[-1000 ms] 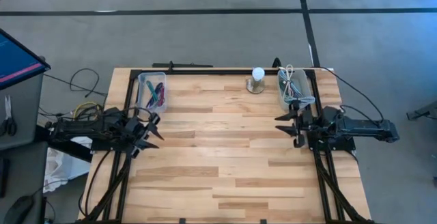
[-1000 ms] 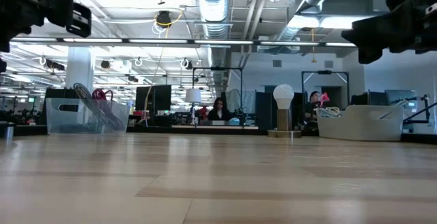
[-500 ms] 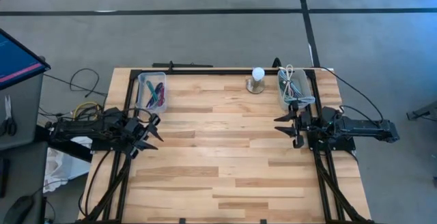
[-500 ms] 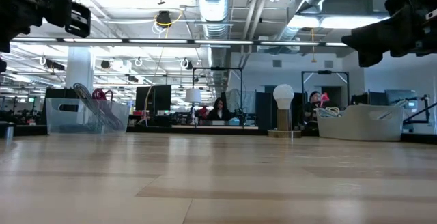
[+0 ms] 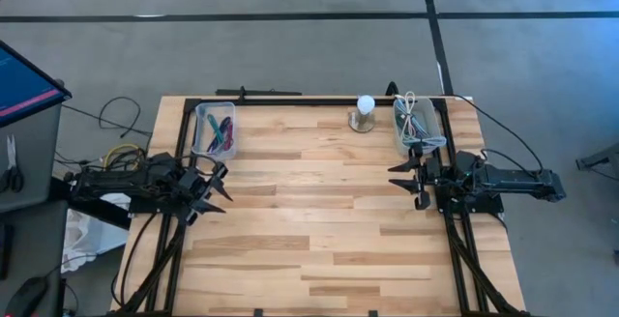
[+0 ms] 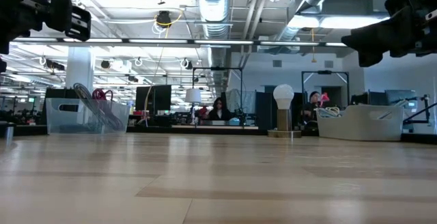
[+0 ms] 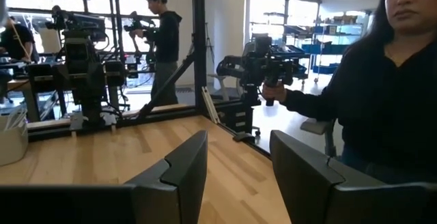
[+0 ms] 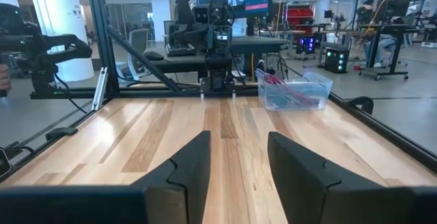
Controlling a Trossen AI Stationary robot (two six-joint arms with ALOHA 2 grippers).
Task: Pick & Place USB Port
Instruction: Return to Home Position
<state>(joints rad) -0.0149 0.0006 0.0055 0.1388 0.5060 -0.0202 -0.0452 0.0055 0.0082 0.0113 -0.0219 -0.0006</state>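
High view shows a wooden table [image 5: 309, 240] with one arm at each side edge. At middle left of the frame, the left gripper [image 5: 213, 184] sits over the table's left edge, just below the clear bin [image 5: 199, 129], and points toward frame centre. At middle right, the right gripper [image 5: 406, 180] sits over the right edge, just below the gray bin [image 5: 397, 129], and points toward frame centre. Each wrist view shows that arm's two fingers spread apart with nothing between them. The charger cables [image 5: 414, 114] lie coiled inside the gray bin, at the upper right of the table. The clear bin, at the upper left of the table, contains coloured cords [image 5: 221, 133]. A white bulb [image 5: 365, 105] on a small base stands just left of the gray bin, near the table's top edge. In the low view, the gray bin appears at middle right, the clear bin at middle left, and the bulb between them, right of centre. In the left wrist view, a person [image 7: 382, 101] in a dark top fills the right of the frame.
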